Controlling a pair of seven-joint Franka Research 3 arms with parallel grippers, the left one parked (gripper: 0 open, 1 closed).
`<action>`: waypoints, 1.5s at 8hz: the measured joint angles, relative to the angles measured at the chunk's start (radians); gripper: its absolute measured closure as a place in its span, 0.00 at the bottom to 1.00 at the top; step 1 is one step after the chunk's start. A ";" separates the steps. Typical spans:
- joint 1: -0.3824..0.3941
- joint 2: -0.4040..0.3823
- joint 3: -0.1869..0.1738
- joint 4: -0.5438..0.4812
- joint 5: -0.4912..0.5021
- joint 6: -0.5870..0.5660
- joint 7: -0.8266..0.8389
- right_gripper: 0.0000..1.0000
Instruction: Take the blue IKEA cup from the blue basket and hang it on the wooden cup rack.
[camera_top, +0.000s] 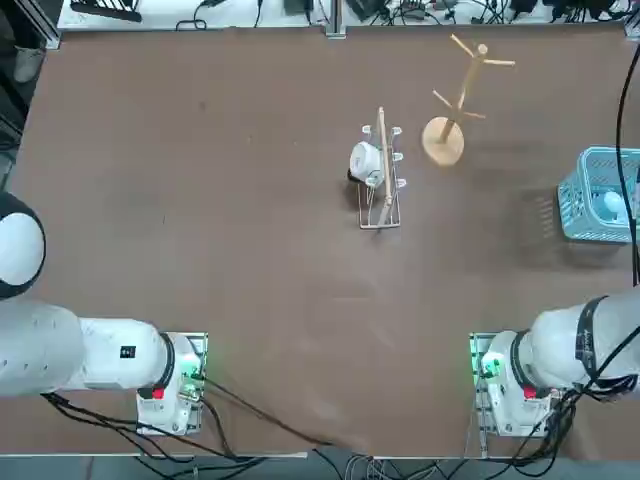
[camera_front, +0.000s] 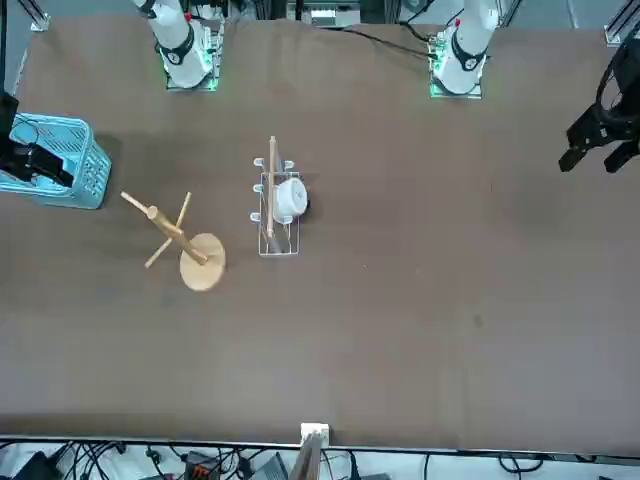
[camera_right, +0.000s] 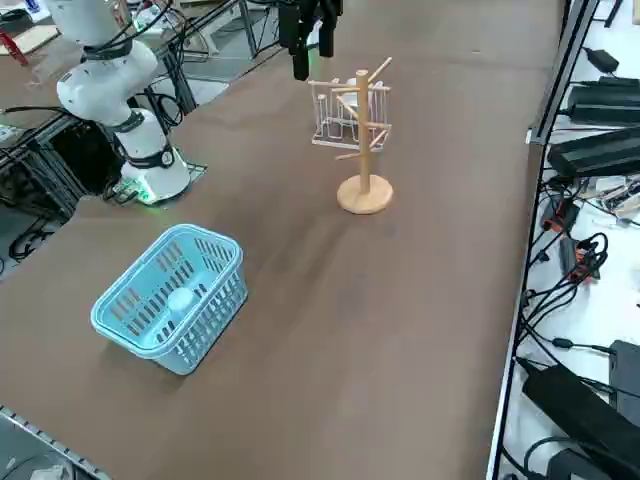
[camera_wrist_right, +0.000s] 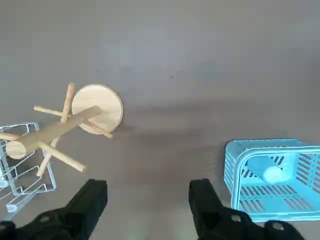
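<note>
The pale blue IKEA cup (camera_wrist_right: 272, 173) lies on the floor of the blue basket (camera_wrist_right: 235, 165); it also shows in the right side view (camera_right: 180, 298) and the top view (camera_top: 612, 205). This basket (camera_top: 590, 165) stands at the table's right edge (camera_right: 215, 250). The wooden cup rack (camera_wrist_right: 97, 107) stands upright with bare pegs, between the basket and a wire rack (camera_top: 445, 140) (camera_right: 364, 195) (camera_front: 203, 262). My right gripper (camera_wrist_right: 147, 200) hangs high above the table, open and holding nothing, with the basket to one side of it. In the front view it (camera_front: 45, 165) overlaps the basket (camera_front: 85, 160).
A wire-frame rack (camera_top: 380, 190) with a wooden bar stands near the table's middle, and a white cup (camera_top: 366, 162) hangs on it. Bare brown tabletop (camera_top: 250, 250) stretches around it. Cables and power strips (camera_right: 600, 150) lie beyond the table's edge.
</note>
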 joint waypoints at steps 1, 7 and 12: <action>0.000 0.000 0.000 0.000 0.000 0.001 0.000 0.00; -0.046 0.031 -0.014 -0.083 -0.004 -0.014 -0.087 0.00; -0.297 -0.099 -0.026 -0.472 -0.030 0.357 -0.384 0.00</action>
